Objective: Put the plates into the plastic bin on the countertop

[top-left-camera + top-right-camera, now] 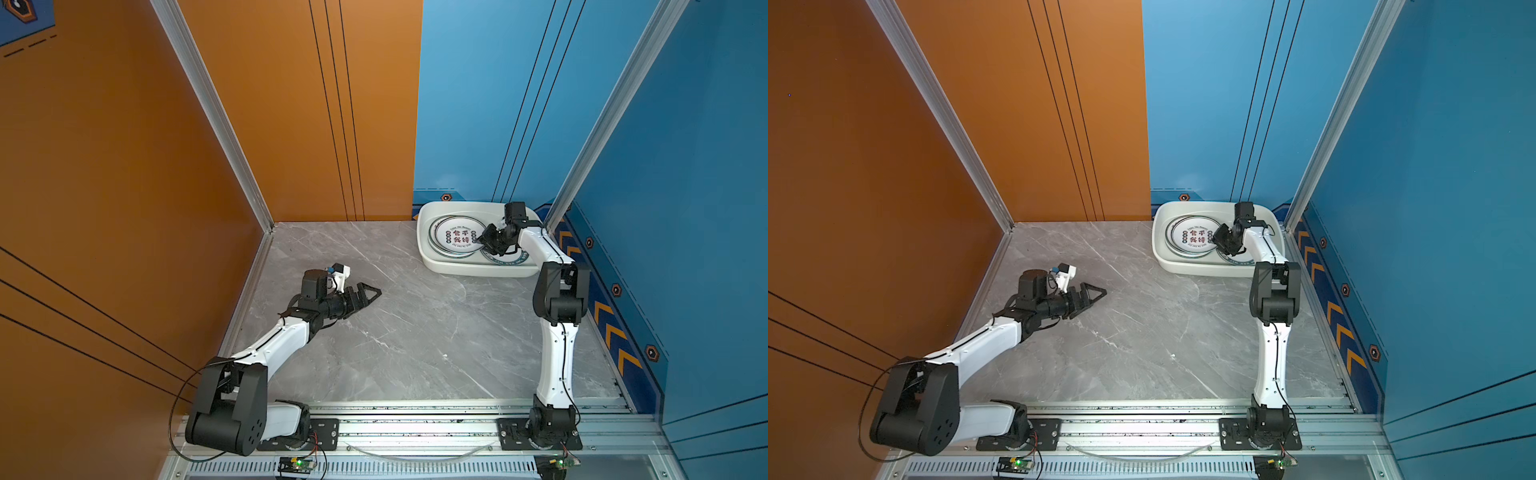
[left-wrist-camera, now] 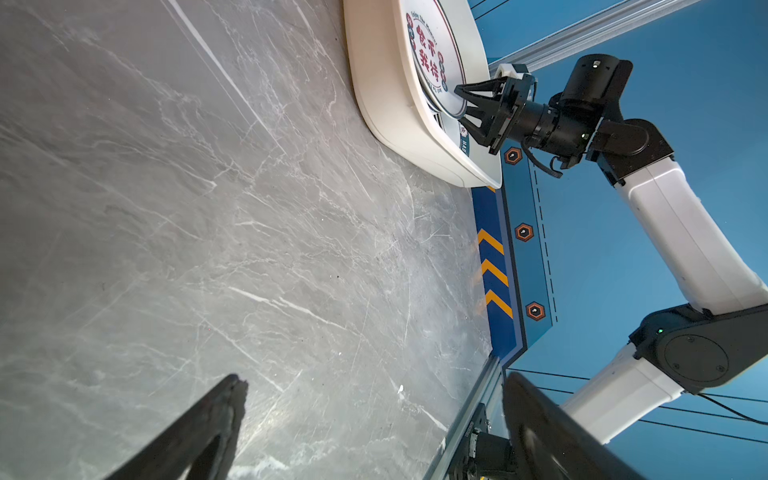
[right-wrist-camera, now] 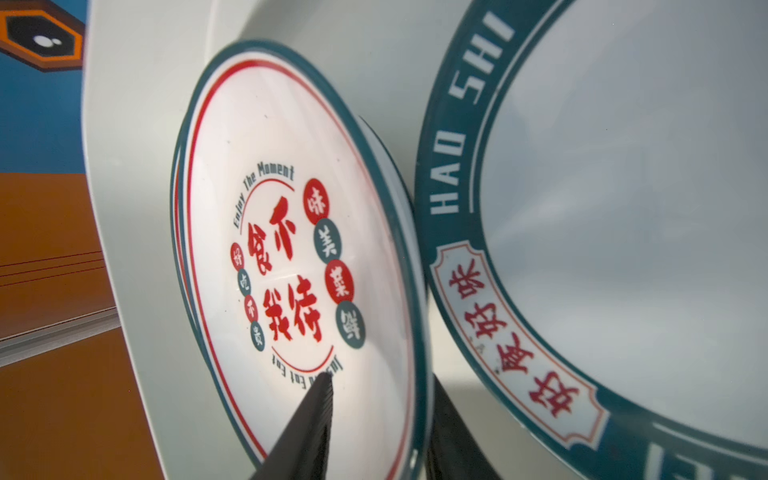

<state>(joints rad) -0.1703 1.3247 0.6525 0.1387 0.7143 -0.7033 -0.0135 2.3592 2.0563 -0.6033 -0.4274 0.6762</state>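
Note:
The white plastic bin stands at the back right of the grey countertop. Inside it a red-lined plate with Chinese characters tops a small stack. Beside it lies a plate with a dark-green lettered rim. My right gripper is part open around the red-lined plate's rim, one finger on its face and one beneath. My left gripper hovers low over bare countertop at the middle left, open and empty.
An orange wall stands on the left and blue walls at the back and right, with aluminium rails edging the countertop. The bin sits close to the back right corner. Both arm bases are mounted on the front rail.

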